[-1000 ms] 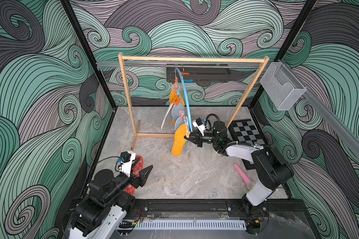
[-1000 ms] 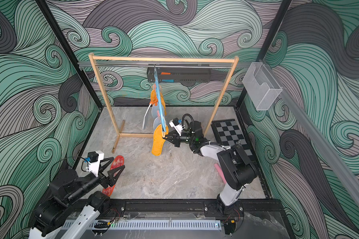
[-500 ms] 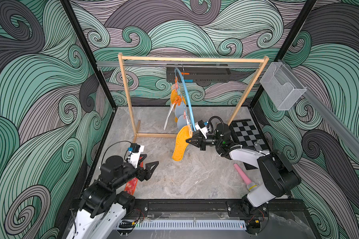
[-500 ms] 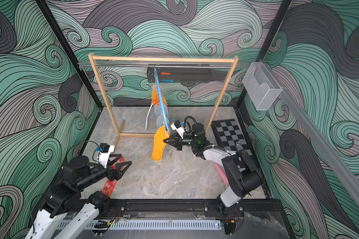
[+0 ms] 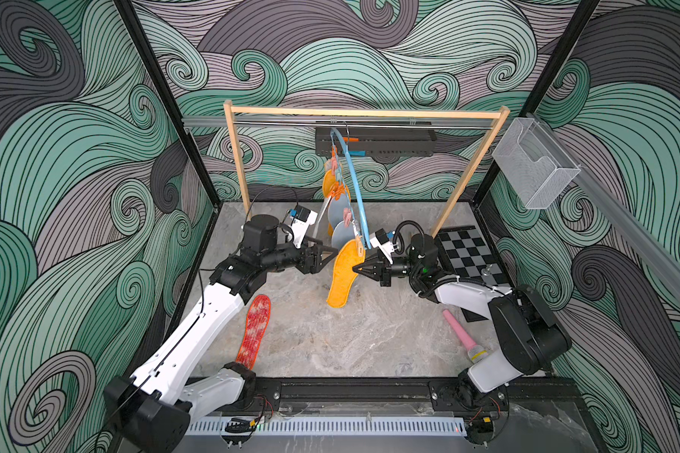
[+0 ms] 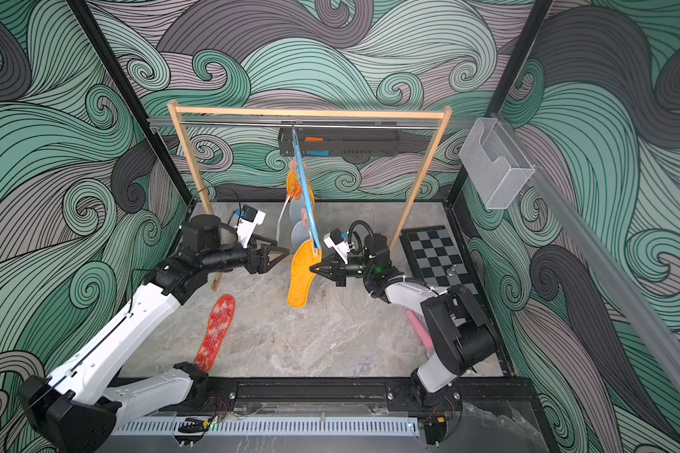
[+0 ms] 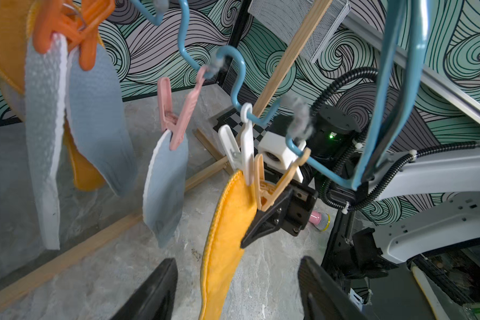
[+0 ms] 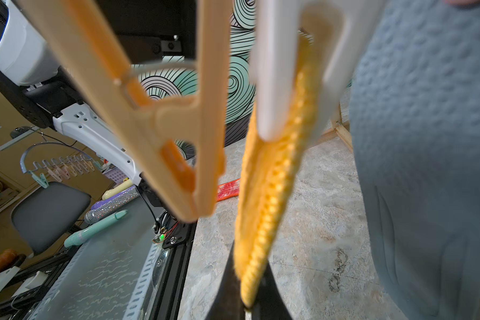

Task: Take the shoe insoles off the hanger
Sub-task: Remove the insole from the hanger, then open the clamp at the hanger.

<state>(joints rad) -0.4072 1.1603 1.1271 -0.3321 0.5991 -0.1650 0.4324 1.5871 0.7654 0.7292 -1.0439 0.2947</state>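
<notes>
The light blue hanger (image 5: 355, 188) (image 6: 305, 192) hangs tilted from the rack's rod, with several shoe insoles clipped to it. The nearest, an orange insole (image 5: 344, 276) (image 7: 225, 235), hangs from a white clip (image 7: 244, 155). My right gripper (image 5: 356, 269) (image 8: 247, 302) is shut on that insole's edge (image 8: 266, 194). My left gripper (image 5: 330, 253) (image 7: 236, 291) is open, its fingers (image 7: 155, 291) still short of the same insole, to the left of it. Grey-blue insoles (image 5: 340, 208) (image 7: 164, 194) and another orange one (image 5: 330, 182) hang behind. A red-white mottled insole (image 5: 254, 333) lies on the floor.
The wooden-framed rack (image 5: 366, 113) spans the back. An empty pale orange clip (image 7: 275, 182) hangs beside the white one. A pink cone-shaped stick (image 5: 462, 333) lies front right by the right arm's base. A checkerboard (image 5: 468, 251) sits at the right and a clear bin (image 5: 534, 164) is on the wall.
My left arm has reached from above the front left floor across toward the hanging orange insole, and its jaws have narrowed a little. My right gripper has kept its grip.
</notes>
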